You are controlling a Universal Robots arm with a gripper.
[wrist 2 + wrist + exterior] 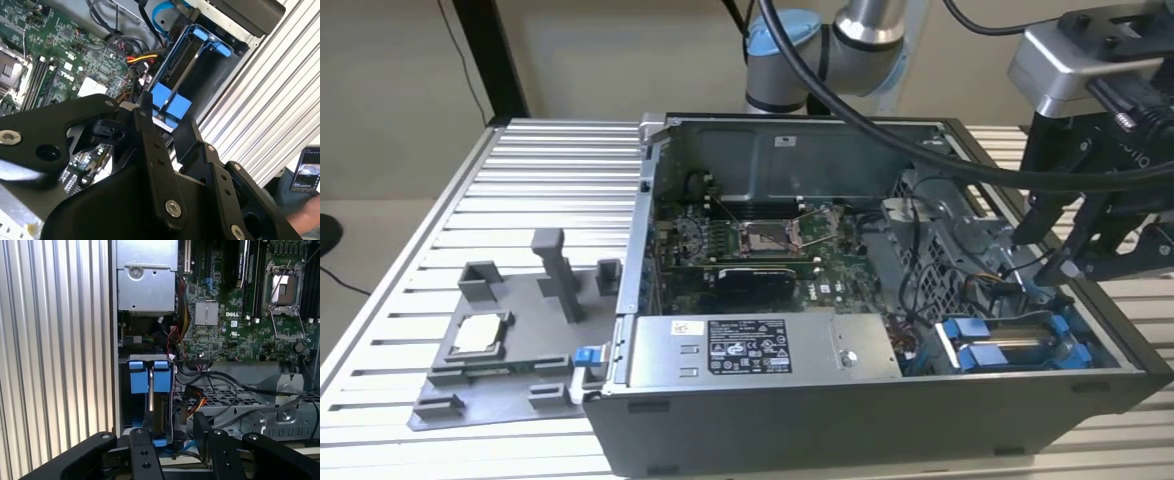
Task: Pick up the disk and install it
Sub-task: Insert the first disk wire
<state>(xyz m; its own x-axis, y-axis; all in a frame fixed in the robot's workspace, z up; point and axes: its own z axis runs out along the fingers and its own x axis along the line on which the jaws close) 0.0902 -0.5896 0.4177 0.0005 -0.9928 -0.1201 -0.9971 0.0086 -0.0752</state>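
- Disk (1007, 345) lay in the drive bay at the corner of the open computer case (854, 420) toward the exterior view's right, silver face up between the blue ends of its carrier.
- Gripper (1062, 266) hung just above the end of that bay, near the case wall.
- In the first wrist view the two black fingers (145, 440) stood apart with a clear gap. I could see nothing clamped between them. Whether a pad touched the carrier, I could not tell.
- The disk looked seated or close to it. The pictures did not show whether it had gone fully home.
- Risk one was a jam. A push on one end of the carrier alone would probably have tilted it in the bay and wedged it short of home.
- Risk two was the bundle of red, orange and yellow wires (192, 402) just beside the bay. A finger drifting that way could have hooked a wire or pulled a plug loose.
- Risk three was the sheet-metal bay wall (118, 390). A descent slightly off line would have put a fingertip on metal instead of the blue carrier.
- Risk four was the motherboard (761, 250) nearby. A wide sideways move could have scraped its parts.
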